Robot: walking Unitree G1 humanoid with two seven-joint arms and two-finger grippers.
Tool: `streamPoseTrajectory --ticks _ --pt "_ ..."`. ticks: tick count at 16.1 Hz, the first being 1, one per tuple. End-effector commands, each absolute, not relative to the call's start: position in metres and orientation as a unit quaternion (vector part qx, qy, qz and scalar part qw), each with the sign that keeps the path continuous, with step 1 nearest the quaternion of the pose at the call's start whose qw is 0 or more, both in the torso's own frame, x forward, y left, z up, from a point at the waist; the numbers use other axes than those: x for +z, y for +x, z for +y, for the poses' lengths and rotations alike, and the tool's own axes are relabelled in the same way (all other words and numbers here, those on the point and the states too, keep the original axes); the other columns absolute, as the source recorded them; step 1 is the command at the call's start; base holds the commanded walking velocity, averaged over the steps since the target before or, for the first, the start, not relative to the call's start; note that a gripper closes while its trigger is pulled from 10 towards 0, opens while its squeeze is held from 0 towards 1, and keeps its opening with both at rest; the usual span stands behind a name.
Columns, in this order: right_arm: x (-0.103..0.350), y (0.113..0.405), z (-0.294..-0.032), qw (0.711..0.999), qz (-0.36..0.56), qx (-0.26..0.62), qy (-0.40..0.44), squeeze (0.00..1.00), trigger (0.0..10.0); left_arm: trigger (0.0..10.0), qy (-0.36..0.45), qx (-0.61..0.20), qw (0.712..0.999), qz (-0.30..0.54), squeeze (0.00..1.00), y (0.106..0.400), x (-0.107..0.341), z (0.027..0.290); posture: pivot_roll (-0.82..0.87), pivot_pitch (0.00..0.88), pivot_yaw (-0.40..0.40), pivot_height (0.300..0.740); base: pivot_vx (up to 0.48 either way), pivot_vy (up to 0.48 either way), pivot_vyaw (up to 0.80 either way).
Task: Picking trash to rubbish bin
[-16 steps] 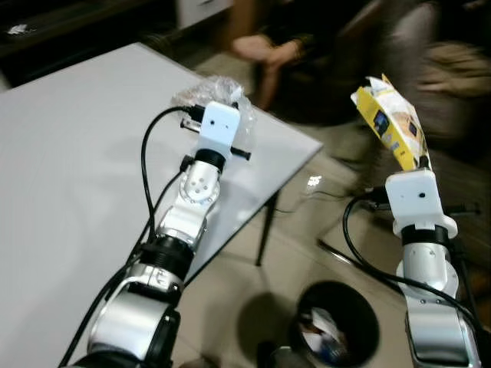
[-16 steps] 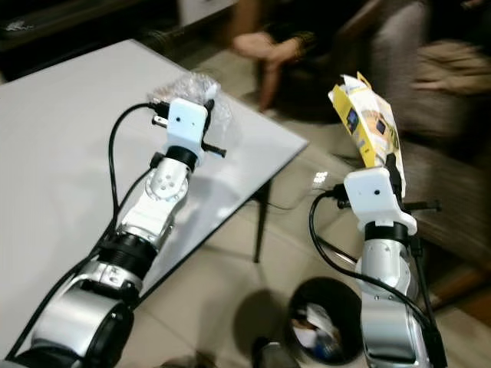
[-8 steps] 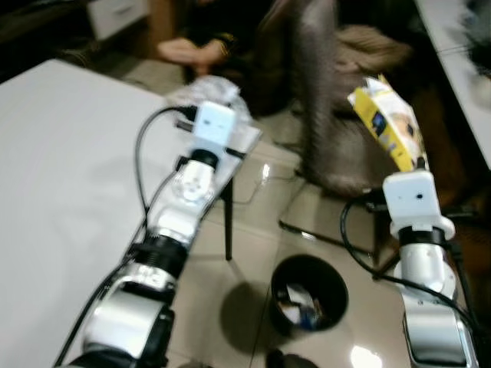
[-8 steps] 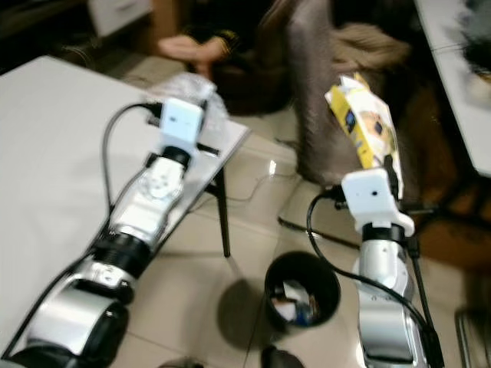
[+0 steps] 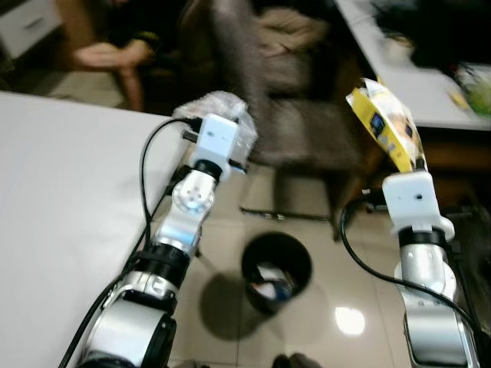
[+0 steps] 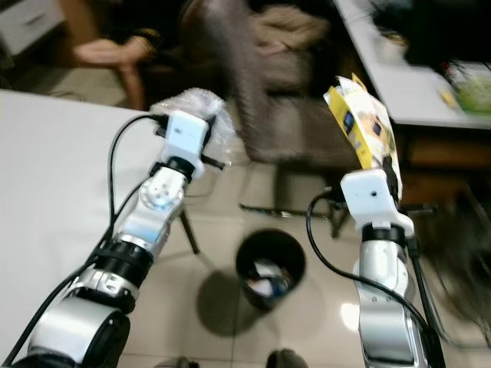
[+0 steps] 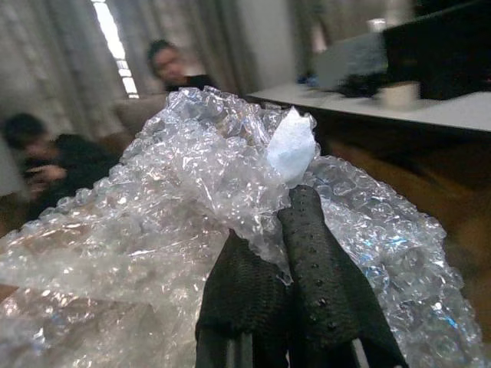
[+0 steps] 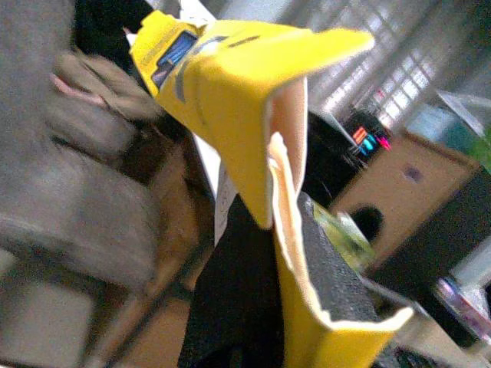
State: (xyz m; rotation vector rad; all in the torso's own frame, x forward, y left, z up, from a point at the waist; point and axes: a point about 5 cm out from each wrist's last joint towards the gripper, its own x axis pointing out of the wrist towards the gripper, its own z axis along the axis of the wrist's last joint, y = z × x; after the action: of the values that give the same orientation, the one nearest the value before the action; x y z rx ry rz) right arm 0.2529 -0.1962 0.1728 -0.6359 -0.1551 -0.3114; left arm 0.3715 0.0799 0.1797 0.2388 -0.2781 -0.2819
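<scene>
My left gripper is shut on a crumpled wad of clear bubble wrap, held up over the white table's far corner. On the other side my right gripper is shut on a torn yellow carton, raised upright a little above table height. The black round rubbish bin stands on the tiled floor between and below both arms, with some trash inside it. In the wrist views the black fingers pinch the wrap, and the yellow carton sticks out past the right fingers.
A grey upholstered chair stands just behind the bin. A person sits at the back left. A second table with clutter runs along the back right. Glossy tiled floor surrounds the bin.
The camera has swung right: table and bin have slid left in the picture, and the chair and far table came into view. Both grippers keep their hold.
</scene>
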Motion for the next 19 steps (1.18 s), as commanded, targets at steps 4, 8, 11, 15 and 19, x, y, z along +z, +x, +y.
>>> streamPoseTrajectory --ticks 4,8,11,15,19 --pt "0.178 0.253 -0.196 0.936 -0.084 -0.155 -0.305 0.00 10.0 0.2 0.117 -0.161 0.970 -0.139 0.00 0.369 0.181 0.071 0.07 0.110 0.006 0.740 0.000 0.000 -0.80" --pt "0.177 0.251 -0.195 0.937 -0.086 -0.152 -0.303 0.00 10.0 0.7 0.118 -0.167 0.970 -0.133 0.00 0.366 0.176 0.069 0.07 0.112 0.007 0.740 0.000 0.000 -0.60" --pt "0.172 0.249 -0.193 0.937 -0.081 -0.147 -0.306 0.00 10.0 0.8 0.121 -0.170 0.970 -0.122 0.00 0.364 0.169 0.068 0.07 0.113 0.008 0.740 0.000 0.000 0.00" --pt "0.145 0.246 -0.193 0.955 -0.040 -0.147 -0.255 0.00 10.0 8.8 0.130 -0.194 0.971 -0.054 0.00 0.356 0.129 0.071 0.08 0.109 0.009 0.740 0.000 0.000 0.00" --pt "0.110 0.236 -0.196 0.974 0.017 -0.153 -0.168 0.00 10.0 10.0 0.119 -0.174 0.977 0.015 0.00 0.347 0.091 0.090 0.07 0.102 0.012 0.740 0.000 0.000 0.00"
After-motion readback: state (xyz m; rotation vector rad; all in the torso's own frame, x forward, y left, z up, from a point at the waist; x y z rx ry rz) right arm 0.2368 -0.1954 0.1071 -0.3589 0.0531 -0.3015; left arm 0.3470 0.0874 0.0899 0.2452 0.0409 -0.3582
